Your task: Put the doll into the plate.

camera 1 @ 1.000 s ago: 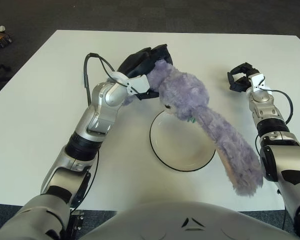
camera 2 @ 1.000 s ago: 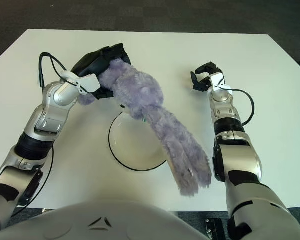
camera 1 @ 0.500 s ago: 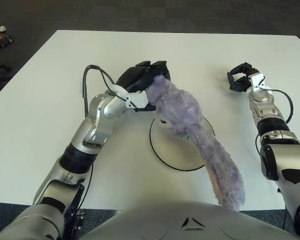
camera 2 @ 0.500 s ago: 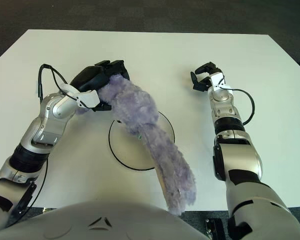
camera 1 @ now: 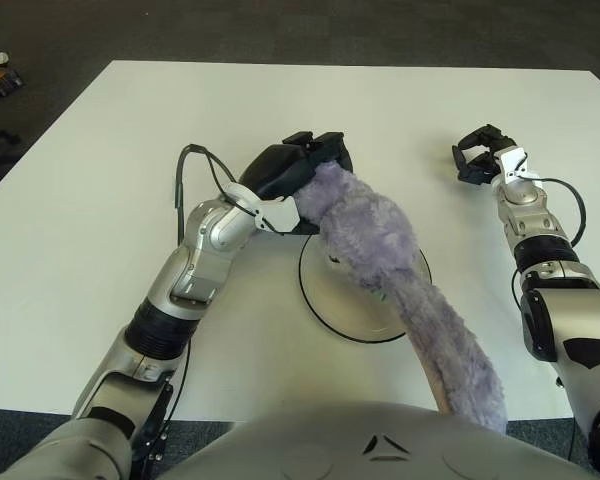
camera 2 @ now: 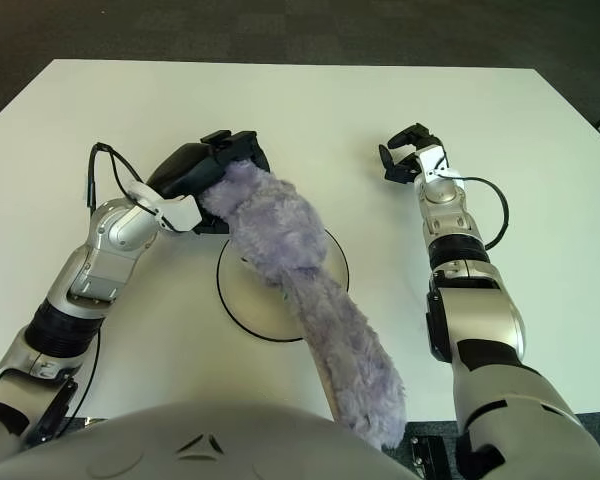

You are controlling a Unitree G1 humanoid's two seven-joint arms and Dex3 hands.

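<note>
Above the plate (camera 1: pixel 332 305), near the middle of the white table (camera 1: pixel 100 180), the purple doll (camera 1: pixel 380 260) is held at one end by the left hand (camera 1: pixel 298 170), whose dark fingers are wrapped over the plush at the plate's far-left edge. From that grip the long furry body is draped across the dish and past its near-right rim, so that the free end is seen hanging toward the robot's torso, well outside the plate.

The doll is judged to be light, soft and limp: no shape is kept along its length, and sag is seen wherever it is unsupported. Nothing fragile is suggested, and the fur should give enough friction against slipping. Because only one end is gripped, the rest is likely to trail and swing; a hold nearer the middle, or a bunching of the body, would probably be needed for the whole toy to be gathered inside the rim.

The right hand (camera 1: pixel 483 155) is seen at the far right of the table, well apart from the plate, its fingers curled with nothing between them.
</note>
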